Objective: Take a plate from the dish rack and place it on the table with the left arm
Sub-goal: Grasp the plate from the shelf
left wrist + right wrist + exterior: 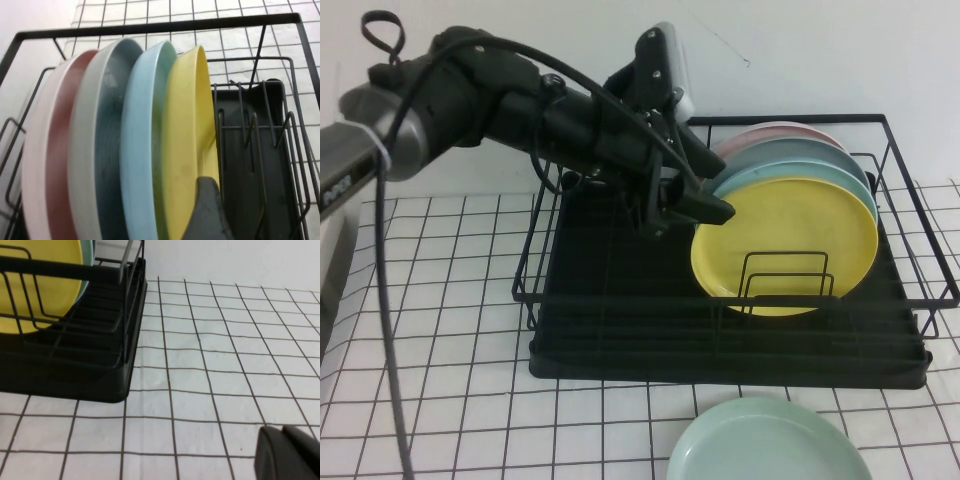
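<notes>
Toward the worktop's (440, 300) far edge, the left hand (705, 205) meets the yellow plate's (785, 245) rim in the dish rack (720, 340) to lift it, its jaws still open; the right hand (287, 452) idles low, its jaws shut.

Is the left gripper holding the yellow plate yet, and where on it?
Not yet: the left gripper sits at the yellow plate's upper left rim in the dish rack. The right gripper holds nothing.

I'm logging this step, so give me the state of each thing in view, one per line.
Yellow plate: upright, front of the stack in the dish rack.
Light blue plate: upright behind it.
Mint green plate: flat on the table.
Left claw: at the yellow plate's rim.
Right claw: low over the table.
</notes>
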Motion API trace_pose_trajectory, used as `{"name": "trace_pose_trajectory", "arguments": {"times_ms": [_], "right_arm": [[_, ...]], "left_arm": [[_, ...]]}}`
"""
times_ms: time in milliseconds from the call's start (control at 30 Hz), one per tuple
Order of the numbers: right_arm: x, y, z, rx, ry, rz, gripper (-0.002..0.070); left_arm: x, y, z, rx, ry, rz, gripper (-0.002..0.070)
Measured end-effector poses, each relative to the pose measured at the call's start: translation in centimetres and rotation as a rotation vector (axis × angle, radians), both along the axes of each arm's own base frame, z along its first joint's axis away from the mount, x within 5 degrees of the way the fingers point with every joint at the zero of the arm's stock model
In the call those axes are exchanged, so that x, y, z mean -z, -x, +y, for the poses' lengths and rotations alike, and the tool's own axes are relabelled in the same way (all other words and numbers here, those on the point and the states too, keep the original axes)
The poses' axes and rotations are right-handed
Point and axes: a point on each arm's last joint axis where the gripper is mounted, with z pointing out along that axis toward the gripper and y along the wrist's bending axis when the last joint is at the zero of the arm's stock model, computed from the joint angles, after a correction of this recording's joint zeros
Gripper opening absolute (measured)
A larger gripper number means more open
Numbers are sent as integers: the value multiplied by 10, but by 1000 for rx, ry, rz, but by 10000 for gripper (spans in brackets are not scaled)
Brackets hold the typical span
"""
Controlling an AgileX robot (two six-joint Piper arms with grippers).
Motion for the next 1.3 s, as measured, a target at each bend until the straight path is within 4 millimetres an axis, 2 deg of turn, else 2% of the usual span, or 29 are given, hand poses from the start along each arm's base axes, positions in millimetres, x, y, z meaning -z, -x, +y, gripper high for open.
{"name": "trace_pose_trajectory", "arguments": {"times_ms": [300, 667, 1300], "right_arm": [[0, 0, 0, 0, 0, 0, -1], [0, 0, 0, 0, 0, 0, -1], [0, 0, 0, 0, 0, 0, -1]], "left_arm": [[14, -12, -15, 58, 39, -12, 461], [30, -19, -22, 56, 39, -36, 391], [58, -29, -34, 27, 43, -15, 381]]}}
